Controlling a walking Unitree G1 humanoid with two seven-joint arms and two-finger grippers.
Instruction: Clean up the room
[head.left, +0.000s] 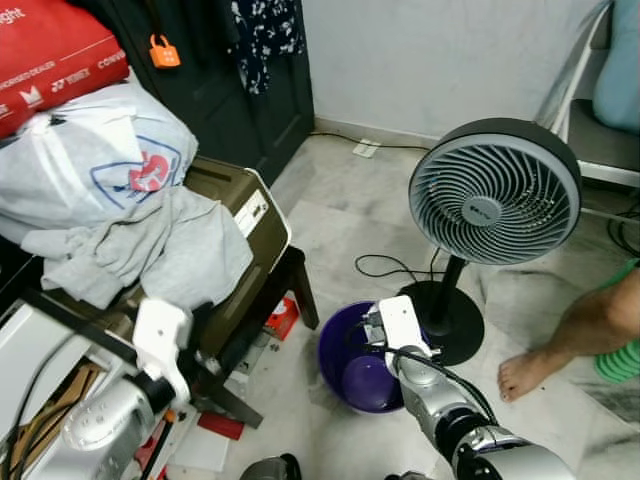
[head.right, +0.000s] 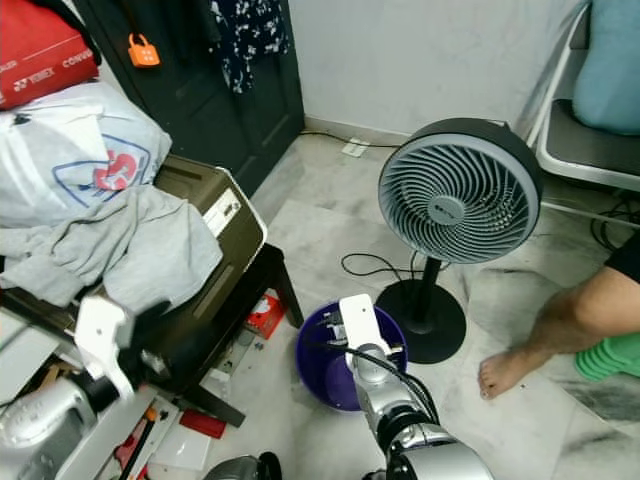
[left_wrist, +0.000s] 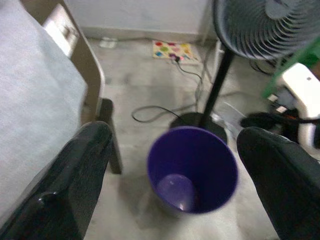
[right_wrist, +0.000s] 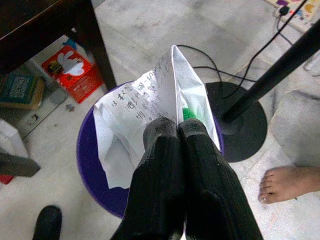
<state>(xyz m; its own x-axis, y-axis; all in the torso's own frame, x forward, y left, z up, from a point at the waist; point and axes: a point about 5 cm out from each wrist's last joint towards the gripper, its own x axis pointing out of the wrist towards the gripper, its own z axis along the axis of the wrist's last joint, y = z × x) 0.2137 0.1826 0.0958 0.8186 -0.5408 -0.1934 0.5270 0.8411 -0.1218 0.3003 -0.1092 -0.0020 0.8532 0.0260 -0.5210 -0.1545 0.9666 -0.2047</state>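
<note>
I've got right gripper (right_wrist: 177, 131) clenched on white handwritten paper sheet (right_wrist: 145, 117), over round purple plastic bin (head.left: 352, 370). Left gripper (left_wrist: 175, 165) fingers spread, nr grey cloth (head.left: 150, 250).

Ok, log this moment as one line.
right gripper: shut on paper | above purple bin | left gripper: open | fan beside bin

The round purple plastic bin (head.left: 352, 375) sits on the pale marble floor (head.left: 340, 210), between the dark wooden stool (head.left: 262, 300) on the left and the grey standing fan (head.left: 493, 192) on the right. The right gripper (right_wrist: 177, 125) hangs over the bin, its fingers (right_wrist: 160, 150) pressed on a white sheet of paper with writing (right_wrist: 135, 107). A person's bare foot (head.left: 528, 372) is right of the fan's base
</note>
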